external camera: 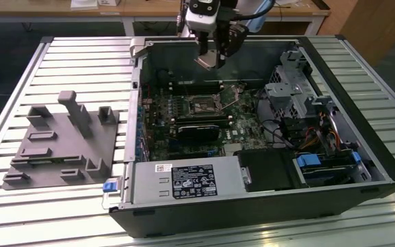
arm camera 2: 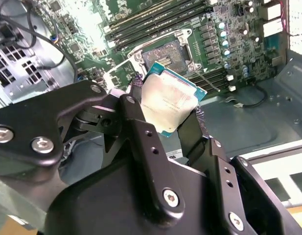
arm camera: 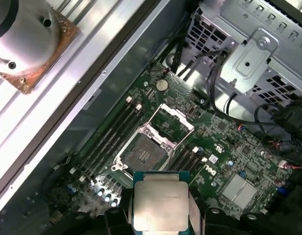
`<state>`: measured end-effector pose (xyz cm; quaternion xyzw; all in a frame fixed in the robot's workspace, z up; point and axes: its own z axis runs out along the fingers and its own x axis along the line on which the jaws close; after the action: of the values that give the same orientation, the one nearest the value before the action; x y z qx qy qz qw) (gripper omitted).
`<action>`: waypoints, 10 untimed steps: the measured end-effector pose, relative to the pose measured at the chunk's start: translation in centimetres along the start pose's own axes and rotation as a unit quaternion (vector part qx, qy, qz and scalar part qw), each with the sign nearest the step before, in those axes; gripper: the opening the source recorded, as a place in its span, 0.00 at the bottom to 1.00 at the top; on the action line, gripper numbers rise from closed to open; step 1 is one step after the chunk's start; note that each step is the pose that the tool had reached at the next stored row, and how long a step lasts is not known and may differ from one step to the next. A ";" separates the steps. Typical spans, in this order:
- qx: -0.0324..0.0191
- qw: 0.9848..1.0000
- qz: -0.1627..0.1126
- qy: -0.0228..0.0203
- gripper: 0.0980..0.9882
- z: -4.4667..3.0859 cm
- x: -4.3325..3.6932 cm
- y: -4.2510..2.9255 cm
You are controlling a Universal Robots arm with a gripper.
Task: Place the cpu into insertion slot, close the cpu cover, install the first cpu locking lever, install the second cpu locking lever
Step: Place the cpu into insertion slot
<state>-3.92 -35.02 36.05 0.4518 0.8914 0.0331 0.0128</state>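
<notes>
My gripper (external camera: 210,60) hangs above the back of the open computer case, shut on the cpu (external camera: 207,62). The cpu (arm camera 2: 170,100) is a flat square chip with a silvery top and green edge, pinched by two opposite edges between black fingers (arm camera 2: 135,93). It is tilted and well clear of the board. Below it on the green motherboard lies the insertion slot (arm camera: 142,155), a square black socket with a metal rim and nothing in it. The cpu cover (arm camera: 173,120), a silvery frame, stands flipped open beside the slot. In the first wrist view the cpu (arm camera: 160,205) sits between the slot and the camera.
The black case (external camera: 362,149) has tall walls around the board. A black fan card (external camera: 197,128) lies close to the slot, long memory slots (arm camera: 109,137) beside it, and a drive cage (external camera: 290,92) with cables at the exterior view's right. A grey fixture (external camera: 60,139) rests outside the case.
</notes>
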 end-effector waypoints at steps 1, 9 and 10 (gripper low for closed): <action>0.000 1.000 0.005 0.000 0.49 0.01 0.00 0.00; 0.000 0.998 0.056 -0.005 0.49 0.08 0.00 0.00; 0.000 0.998 0.064 -0.006 0.49 0.09 0.00 0.00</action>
<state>-3.92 -35.02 35.96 0.5081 0.8606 0.0309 0.0155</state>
